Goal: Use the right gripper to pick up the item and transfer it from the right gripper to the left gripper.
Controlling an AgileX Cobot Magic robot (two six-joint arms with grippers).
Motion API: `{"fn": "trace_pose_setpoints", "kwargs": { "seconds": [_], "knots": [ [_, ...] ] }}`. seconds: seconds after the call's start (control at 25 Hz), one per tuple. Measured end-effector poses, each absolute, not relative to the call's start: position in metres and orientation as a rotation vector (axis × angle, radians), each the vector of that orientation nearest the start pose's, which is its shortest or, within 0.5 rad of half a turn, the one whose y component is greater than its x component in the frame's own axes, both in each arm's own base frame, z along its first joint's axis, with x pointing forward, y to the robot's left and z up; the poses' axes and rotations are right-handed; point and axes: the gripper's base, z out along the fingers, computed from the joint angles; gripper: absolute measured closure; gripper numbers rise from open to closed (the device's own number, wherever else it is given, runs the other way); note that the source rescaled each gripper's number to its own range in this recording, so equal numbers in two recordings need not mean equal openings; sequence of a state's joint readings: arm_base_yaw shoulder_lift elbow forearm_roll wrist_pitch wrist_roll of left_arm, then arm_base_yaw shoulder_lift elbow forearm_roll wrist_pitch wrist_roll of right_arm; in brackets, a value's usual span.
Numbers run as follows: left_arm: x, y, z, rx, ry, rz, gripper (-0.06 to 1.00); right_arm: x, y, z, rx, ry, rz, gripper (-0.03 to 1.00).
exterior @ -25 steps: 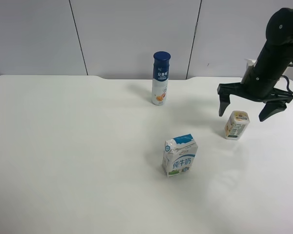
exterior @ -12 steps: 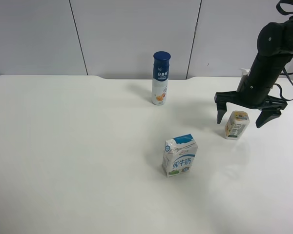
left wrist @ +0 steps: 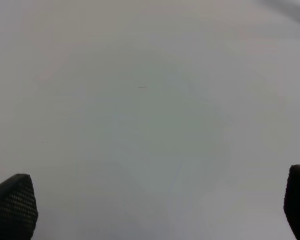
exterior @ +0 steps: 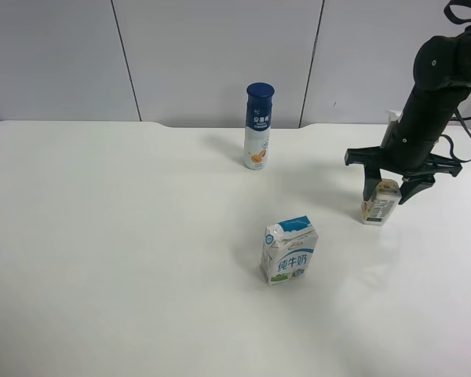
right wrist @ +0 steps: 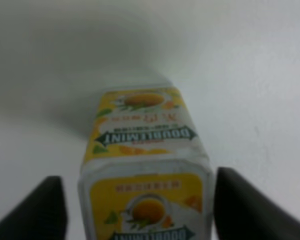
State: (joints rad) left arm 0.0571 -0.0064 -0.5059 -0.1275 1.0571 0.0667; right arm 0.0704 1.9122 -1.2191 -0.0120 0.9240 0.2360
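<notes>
White counter [exterior: 141, 236]: the item [exterior: 379, 209] is stood upright at the view's right; the right tool [exterior: 385, 196], spread a second ago, is now pinched onto it, so lifting is judged next.

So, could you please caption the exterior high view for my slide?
Right gripper clamps the carton standing on the white table.

The high camera looks down from far at the whole bench [exterior: 125, 267]. The right wrist camera sits close above the small box [right wrist: 146, 150]; both see it. The left wrist camera sees just bench.
</notes>
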Motion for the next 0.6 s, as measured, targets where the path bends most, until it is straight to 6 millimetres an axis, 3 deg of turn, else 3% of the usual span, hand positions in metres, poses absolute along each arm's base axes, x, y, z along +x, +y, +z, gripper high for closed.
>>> {"fn": "trace_pose_setpoints", "kwargs": {
  "seconds": [0.44,0.6],
  "knots": [
    [-0.0062,-0.0105,0.2797,0.016,2.023,-0.074,-0.06,0.3524,0.0240,0.1610,0.245,3.088,-0.005,0.97],
    [-0.0062,-0.0105,0.2797,0.016,2.023,-0.074,-0.06,0.3512,0.0239,0.1705,0.237,3.062,0.001,0.97]
  ]
}}
